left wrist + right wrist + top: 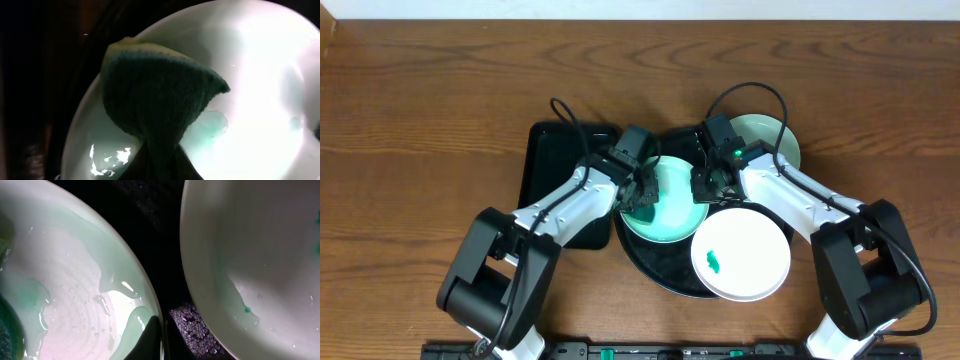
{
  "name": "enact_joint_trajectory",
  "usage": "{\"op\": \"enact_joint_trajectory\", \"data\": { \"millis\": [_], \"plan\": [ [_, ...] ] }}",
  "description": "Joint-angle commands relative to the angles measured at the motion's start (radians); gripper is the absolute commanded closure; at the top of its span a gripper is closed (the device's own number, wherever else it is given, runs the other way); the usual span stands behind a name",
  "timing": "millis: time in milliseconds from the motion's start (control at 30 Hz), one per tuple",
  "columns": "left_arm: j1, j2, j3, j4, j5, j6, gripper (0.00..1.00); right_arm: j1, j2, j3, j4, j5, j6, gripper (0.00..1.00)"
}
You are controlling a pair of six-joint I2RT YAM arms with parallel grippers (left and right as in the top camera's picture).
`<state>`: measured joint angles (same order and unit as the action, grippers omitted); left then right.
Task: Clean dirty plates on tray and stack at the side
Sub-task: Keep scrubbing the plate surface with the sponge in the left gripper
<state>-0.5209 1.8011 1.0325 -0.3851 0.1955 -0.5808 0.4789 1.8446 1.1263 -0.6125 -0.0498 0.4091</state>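
Currently a wet mint plate (672, 212) sits on the black tray (653, 270), toward its L side. Left gripper (642, 192) is clamped on a green sponge (150, 95) pressed onto the plate's L side. Right gripper (705, 185) is pinched narrow on the plate's rim, over tray ctr. White plate (750, 245) w/ green smear overhangs the tray's near-R edge. Mint plate looks rigid, light, glazed and breakable. The water film prob. makes it slippery, so hold the raised rim, not the face.
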Motion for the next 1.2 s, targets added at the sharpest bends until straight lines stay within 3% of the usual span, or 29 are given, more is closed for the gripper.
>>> {"op": "enact_joint_trajectory", "data": {
  "millis": [0,200,400,500,833,1167],
  "plan": [
    [-0.015,0.065,0.01,0.043,0.241,-0.037,0.93,0.013,0.002,-0.005,0.005,-0.002,0.006,0.99],
    [-0.015,0.065,0.045,0.15,0.426,-0.099,0.92,0.013,0.002,-0.005,0.008,-0.008,0.005,0.99],
    [0.002,0.015,0.084,0.154,0.434,-0.093,0.93,0.013,0.002,-0.005,0.007,-0.008,0.005,0.99],
    [0.019,-0.035,0.084,0.122,0.371,-0.092,0.93,0.013,0.002,-0.005,0.007,-0.008,0.005,0.99],
    [0.029,-0.193,0.084,-0.125,-0.058,-0.024,0.93,0.013,0.002,-0.005,0.007,-0.008,0.005,0.99],
    [0.022,-0.057,0.084,-0.161,-0.081,-0.023,0.92,0.013,0.002,-0.005,0.007,-0.008,0.005,0.99]
  ]
}}
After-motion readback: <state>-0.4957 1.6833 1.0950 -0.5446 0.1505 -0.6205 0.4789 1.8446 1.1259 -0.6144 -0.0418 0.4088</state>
